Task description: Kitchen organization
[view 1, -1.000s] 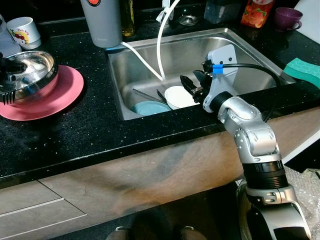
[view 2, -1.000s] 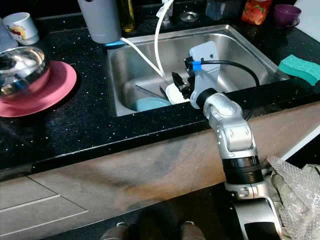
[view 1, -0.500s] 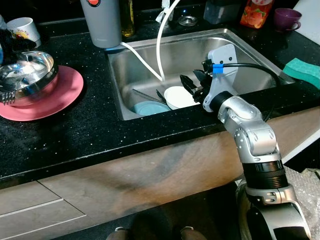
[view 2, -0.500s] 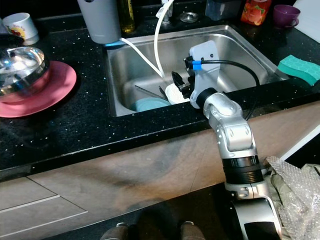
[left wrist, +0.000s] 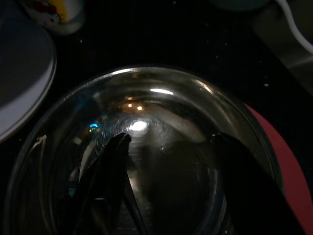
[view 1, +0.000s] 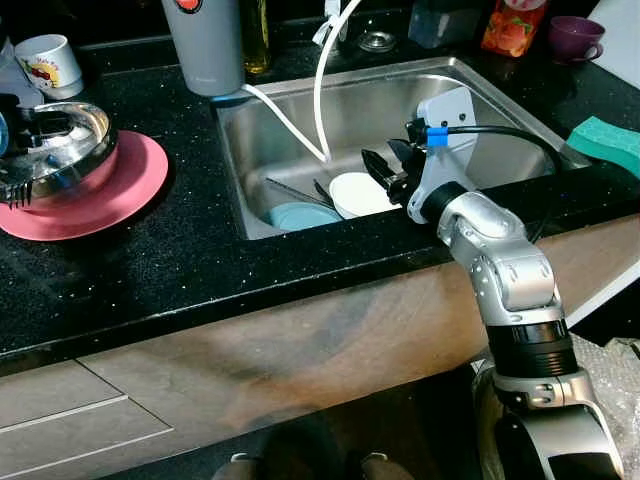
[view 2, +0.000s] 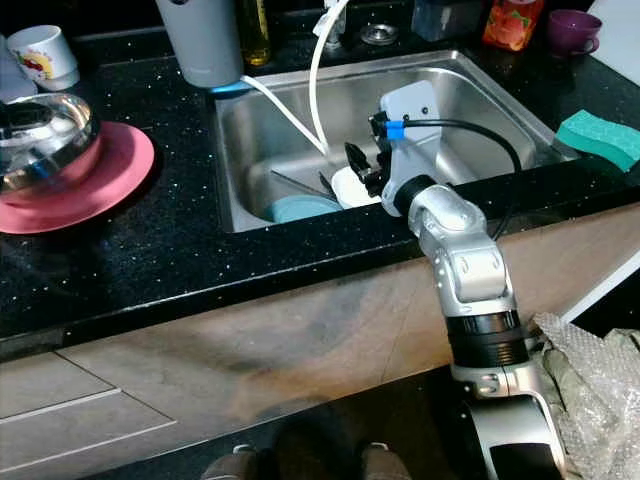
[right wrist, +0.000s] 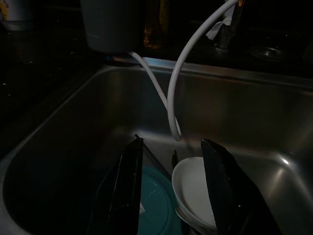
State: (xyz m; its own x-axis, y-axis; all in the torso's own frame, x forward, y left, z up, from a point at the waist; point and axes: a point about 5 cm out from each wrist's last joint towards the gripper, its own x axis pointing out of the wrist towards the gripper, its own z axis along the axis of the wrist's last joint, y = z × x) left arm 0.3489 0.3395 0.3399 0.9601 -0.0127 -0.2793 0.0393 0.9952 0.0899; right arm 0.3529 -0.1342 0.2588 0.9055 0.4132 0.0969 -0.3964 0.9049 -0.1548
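A steel bowl sits on a pink plate on the black counter at the left. My left gripper hovers over the bowl's inside, open, with nothing between its fingers; it is at the far left edge in the left eye view. My right gripper hangs open above the sink. Just beyond its fingers lie a white bowl and a teal plate on the sink floor, with dark utensils beside them.
A white hose loops down into the sink. A grey container and a bottle stand behind the sink, a white mug at the back left. A green sponge, an orange carton and a purple cup lie to the right.
My left gripper rose toward the mug half a second ago and has come back down over the steel bowl. The right arm has not moved.
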